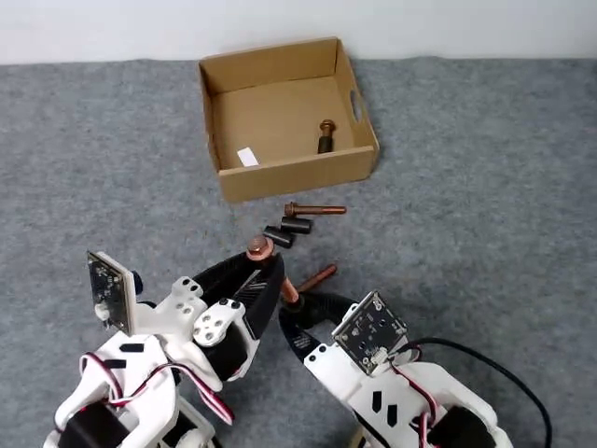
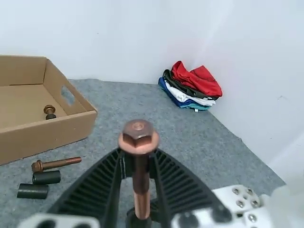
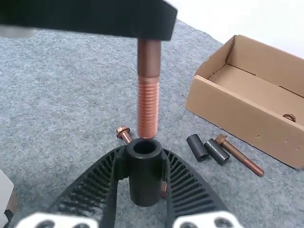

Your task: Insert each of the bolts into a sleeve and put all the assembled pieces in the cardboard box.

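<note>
My left gripper [image 2: 137,164] is shut on a copper bolt [image 2: 138,156], held upright with its hex head up. My right gripper [image 3: 144,173] is shut on a black sleeve [image 3: 144,171], upright with its bore facing up. The bolt's threaded tip [image 3: 147,111] hangs just above the sleeve's mouth. In the high view the two grippers meet near the bolt [image 1: 260,249]. Two loose black sleeves [image 1: 287,230] and a loose bolt [image 1: 314,210] lie in front of the cardboard box [image 1: 298,175]. Another bolt [image 1: 317,277] lies by the grippers. One assembled piece [image 1: 326,136] lies inside the box.
Grey carpet covers the table. A pile of folded coloured cloths [image 2: 190,86] sits in the far corner by the white wall. A white label [image 1: 247,157] lies on the box floor. A black cable [image 1: 485,369] runs behind the right arm.
</note>
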Action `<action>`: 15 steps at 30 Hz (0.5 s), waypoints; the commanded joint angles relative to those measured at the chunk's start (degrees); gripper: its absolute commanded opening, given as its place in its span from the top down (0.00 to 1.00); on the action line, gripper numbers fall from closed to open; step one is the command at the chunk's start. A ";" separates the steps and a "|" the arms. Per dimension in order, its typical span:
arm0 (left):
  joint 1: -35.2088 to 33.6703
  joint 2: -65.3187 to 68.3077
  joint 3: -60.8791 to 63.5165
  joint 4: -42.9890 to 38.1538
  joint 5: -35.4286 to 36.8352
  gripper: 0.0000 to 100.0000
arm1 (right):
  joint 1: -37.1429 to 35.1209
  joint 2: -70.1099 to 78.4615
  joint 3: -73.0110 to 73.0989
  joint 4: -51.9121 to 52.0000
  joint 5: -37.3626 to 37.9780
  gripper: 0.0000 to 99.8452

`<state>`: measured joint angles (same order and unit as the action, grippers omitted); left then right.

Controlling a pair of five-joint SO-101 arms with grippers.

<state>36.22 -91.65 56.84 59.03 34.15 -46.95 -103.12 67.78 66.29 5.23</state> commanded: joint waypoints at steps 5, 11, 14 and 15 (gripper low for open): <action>0.18 0.00 1.27 3.96 0.00 1.00 | 0.40 -0.22 -0.62 -1.63 0.62 0.99; 1.49 0.00 4.79 1.14 0.00 1.00 | 0.40 -0.22 -0.70 -1.63 0.62 0.99; 2.20 0.09 5.14 0.18 0.00 1.00 | 0.40 -0.31 -0.70 -1.63 0.62 0.99; 3.16 0.09 5.14 0.35 0.00 1.00 | 0.40 -0.31 -0.70 -1.63 0.62 0.99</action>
<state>37.10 -92.09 61.67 59.74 33.80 -47.03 -102.86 68.40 66.37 5.32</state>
